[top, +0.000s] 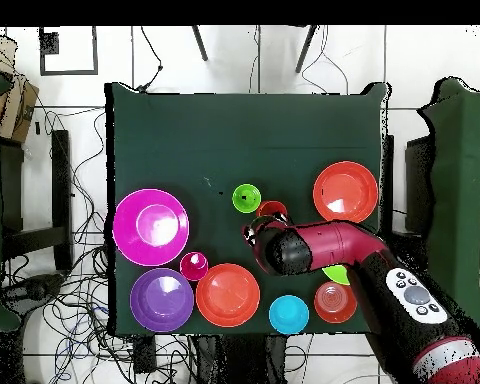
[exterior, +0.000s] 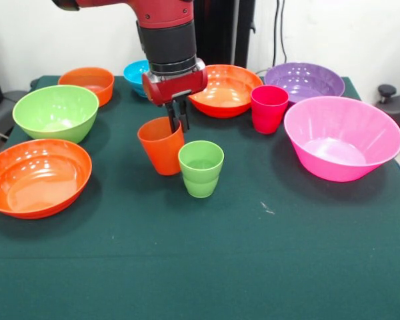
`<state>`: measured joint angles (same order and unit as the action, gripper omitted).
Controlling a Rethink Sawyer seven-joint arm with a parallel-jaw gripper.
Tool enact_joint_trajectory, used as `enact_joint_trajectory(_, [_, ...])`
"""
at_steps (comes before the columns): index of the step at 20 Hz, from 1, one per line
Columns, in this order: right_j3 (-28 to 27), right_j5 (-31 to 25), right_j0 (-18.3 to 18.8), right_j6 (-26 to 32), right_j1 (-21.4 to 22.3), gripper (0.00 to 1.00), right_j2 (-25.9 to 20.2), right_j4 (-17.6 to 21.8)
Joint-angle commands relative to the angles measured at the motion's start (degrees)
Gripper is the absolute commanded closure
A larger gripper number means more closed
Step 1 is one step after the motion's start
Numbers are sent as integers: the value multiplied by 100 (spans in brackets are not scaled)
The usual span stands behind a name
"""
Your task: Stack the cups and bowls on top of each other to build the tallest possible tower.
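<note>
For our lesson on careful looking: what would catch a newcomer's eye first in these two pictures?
First, the red and black robot arm, coming down mid-table, its gripper at the rim of the tilted orange plastic cup, with the light green plastic cup just beside. Next, the big deep pink glossy bowl near the table's right edge in the front view. Two wide orange bowls stand out against the dark green tablecloth.
</note>
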<state>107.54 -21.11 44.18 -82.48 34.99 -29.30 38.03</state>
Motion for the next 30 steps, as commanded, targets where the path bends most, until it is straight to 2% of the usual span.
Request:
enact_joint_trajectory(1, [-485, -67, -218, -287, -174, 100, -122, -64])
enact_joint_trajectory(4, [-491, -31, -215, -282, -173, 100, -128, -46])
enact_joint_trajectory(5, [-493, -8, -215, -280, -173, 0, -128, -33])
enact_joint_trajectory(12, [-433, 200, -199, -308, -126, 0, -168, 32])
enact_joint_trajectory(21, [-386, 62, -187, -321, -101, 0, -147, -48])
enact_joint_trajectory(25, [-185, 90, -232, -541, 110, 0, -12, -104])
enact_joint_trajectory(30, [350, 289, -303, -972, 591, 0, 238, -184])
